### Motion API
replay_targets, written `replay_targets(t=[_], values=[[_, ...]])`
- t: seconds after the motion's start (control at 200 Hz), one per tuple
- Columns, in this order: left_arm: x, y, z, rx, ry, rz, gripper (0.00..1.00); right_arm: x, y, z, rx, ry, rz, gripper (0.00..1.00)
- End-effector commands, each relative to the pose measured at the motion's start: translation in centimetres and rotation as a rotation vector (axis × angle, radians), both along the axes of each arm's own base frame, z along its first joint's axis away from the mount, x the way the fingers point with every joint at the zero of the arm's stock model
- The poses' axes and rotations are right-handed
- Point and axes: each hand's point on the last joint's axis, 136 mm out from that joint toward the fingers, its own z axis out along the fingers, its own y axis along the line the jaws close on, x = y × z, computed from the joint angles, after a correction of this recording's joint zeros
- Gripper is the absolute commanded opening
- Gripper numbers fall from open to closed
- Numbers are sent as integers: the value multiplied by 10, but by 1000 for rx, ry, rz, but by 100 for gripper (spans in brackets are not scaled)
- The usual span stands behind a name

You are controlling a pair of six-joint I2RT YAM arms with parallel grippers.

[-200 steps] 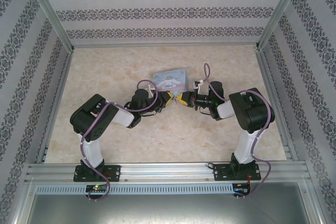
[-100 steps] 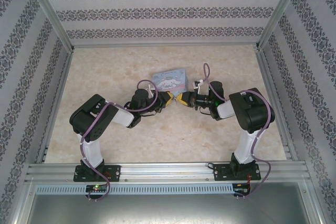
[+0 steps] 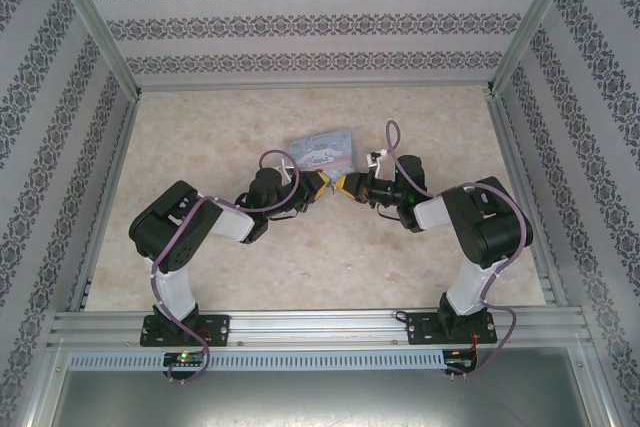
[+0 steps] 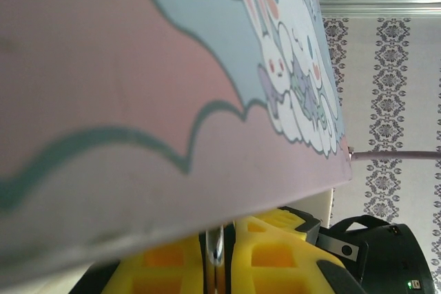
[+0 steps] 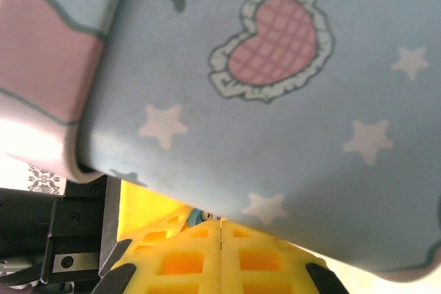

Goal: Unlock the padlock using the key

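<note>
The pale-blue cartoon tin lies on the table, and my two grippers meet tip to tip just in front of it. My left gripper is shut on a thin shiny metal bar, the padlock's shackle. A teal bit of the padlock shows just past my right gripper, whose yellow fingers are pressed together. The key is hidden. The tin looms close over both sets of fingers.
Beige marble-patterned table inside a patterned-wall enclosure with aluminium frame posts. The left gripper's yellow finger sits beside my right fingertips. Open table lies left, right and in front of the arms.
Both grippers have risen slightly, still tip to tip. The right arm's elbow has swung a little outward to the right. Both grippers stay shut.
</note>
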Motion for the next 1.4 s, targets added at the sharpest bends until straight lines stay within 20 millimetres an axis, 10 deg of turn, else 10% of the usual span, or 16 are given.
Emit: replay_targets(t=[0.0, 1.394], values=[[-35, -39, 60, -132, -137, -233, 0, 5, 2, 6, -42, -98, -33, 0], [-45, -51, 67, -165, -133, -327, 0, 18, 2, 29, 68, -59, 45, 0]])
